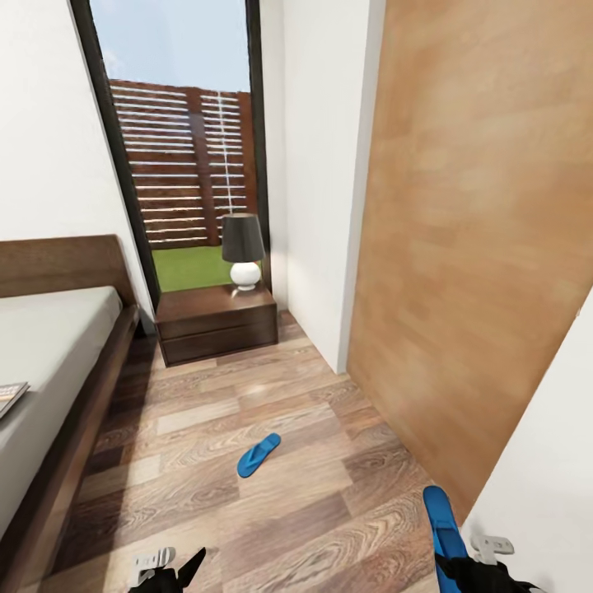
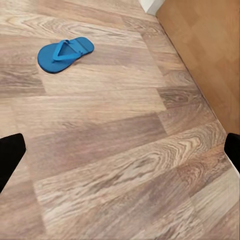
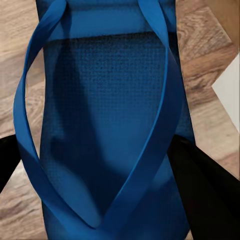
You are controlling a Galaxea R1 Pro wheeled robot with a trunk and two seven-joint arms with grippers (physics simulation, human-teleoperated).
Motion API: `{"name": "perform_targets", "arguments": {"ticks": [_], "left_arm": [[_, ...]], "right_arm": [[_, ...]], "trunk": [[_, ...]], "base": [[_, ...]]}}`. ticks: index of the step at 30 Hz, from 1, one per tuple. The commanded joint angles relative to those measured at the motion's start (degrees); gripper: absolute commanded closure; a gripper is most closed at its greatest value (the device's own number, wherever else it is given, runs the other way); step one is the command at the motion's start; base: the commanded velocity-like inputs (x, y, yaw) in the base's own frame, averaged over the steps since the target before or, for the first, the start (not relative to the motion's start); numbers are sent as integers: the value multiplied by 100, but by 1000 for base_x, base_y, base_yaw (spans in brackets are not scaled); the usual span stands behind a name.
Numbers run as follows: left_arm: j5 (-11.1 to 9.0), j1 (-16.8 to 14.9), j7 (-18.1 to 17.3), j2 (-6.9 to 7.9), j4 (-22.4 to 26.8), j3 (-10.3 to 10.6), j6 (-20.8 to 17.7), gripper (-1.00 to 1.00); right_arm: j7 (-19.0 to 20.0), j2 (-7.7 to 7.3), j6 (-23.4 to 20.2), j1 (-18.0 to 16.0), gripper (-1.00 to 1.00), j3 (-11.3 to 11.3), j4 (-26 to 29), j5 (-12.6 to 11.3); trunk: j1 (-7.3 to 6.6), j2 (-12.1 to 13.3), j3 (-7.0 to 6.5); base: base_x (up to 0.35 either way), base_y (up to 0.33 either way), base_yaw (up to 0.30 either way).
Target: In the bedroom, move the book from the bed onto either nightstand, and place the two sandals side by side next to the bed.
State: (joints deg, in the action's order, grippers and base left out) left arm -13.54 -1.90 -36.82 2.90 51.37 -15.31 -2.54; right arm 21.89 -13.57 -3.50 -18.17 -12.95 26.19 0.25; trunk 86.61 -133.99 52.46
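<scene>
One bright blue sandal (image 1: 258,455) lies flat on the wood-plank floor in the middle of the aisle; it also shows from the left wrist (image 2: 65,54). The other sandal (image 1: 439,520) is off the floor, and my right gripper (image 1: 468,570) is shut on it; its sole and straps (image 3: 110,125) sit between the dark fingers (image 3: 207,192). My left gripper (image 1: 177,572) hangs open over bare floor, its fingertips (image 2: 10,157) far apart. At the left stands the bed (image 1: 49,346), with a corner of the book (image 1: 10,397) on its mattress. The nightstand (image 1: 216,323) is beyond the bed.
A dark-shaded lamp with a white base (image 1: 243,251) stands on the nightstand. Behind it is a tall black-framed window (image 1: 185,148) showing fence and grass. A white wall corner (image 1: 317,206) and a light wooden panel (image 1: 478,247) close the aisle on the right.
</scene>
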Motion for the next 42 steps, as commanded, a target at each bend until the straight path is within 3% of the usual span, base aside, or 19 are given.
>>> {"name": "perform_targets", "arguments": {"ticks": [1,19,42], "left_arm": [[-38,-3,-27,0,-5,-3,-29,-100],[-35,-3,-25,0,-5,-4,-28,-100],[-37,-3,-27,0,-5,-5,-27,-100]], "right_arm": [[35,5,-37,-2,100,-41,9,1],[28,8,-37,-2,100,-41,9,1],[27,4,-36,-2,100,-41,9,1]], "trunk": [[1,-2,5],[1,-2,5],[1,-2,5]], "base": [[269,145,0],[305,19,0],[104,33,0]]}}
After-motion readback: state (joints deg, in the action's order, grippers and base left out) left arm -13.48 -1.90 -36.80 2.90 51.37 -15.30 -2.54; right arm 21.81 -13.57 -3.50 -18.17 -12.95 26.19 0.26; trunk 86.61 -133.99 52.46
